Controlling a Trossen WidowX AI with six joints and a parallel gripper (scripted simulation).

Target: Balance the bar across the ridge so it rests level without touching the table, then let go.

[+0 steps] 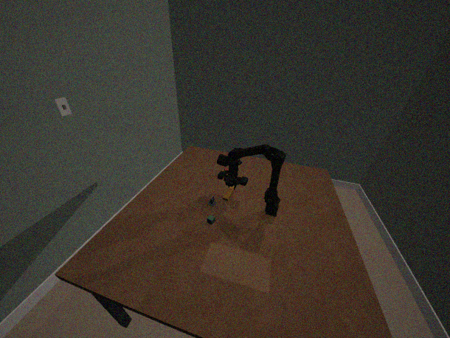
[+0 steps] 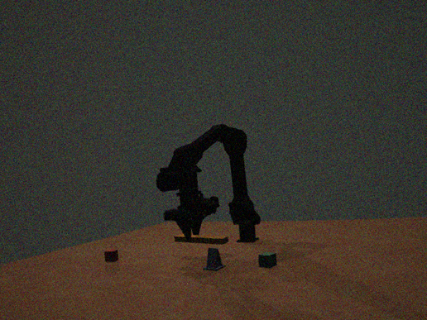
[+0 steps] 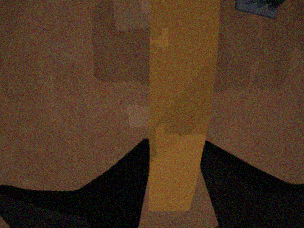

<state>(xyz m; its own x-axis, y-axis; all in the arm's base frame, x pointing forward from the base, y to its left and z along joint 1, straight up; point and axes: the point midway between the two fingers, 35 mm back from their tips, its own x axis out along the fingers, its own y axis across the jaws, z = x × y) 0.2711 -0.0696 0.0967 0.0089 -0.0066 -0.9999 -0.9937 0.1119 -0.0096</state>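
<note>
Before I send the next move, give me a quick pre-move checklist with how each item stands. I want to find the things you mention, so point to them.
1. Gripper [image 1: 231,185] [image 2: 192,236] [image 3: 174,145] shut on the bar [image 1: 228,193] [image 2: 208,240] [image 3: 181,90]: ok.
2. Bar lifted off the table [image 1: 306,229] [image 2: 314,308] [image 3: 50,125]: ok, it hangs above it in the exterior view.
3. Grip at the bar's middle: not ok, the fingers pinch it near one end.
4. Bar over the ridge [image 1: 212,201] [image 2: 214,259] [image 3: 257,7]: not ok, it is off to one side.
5. Ridge standing upright: ok.
6. Bar level: cannot tell, the exterior view is itself tilted.
</note>
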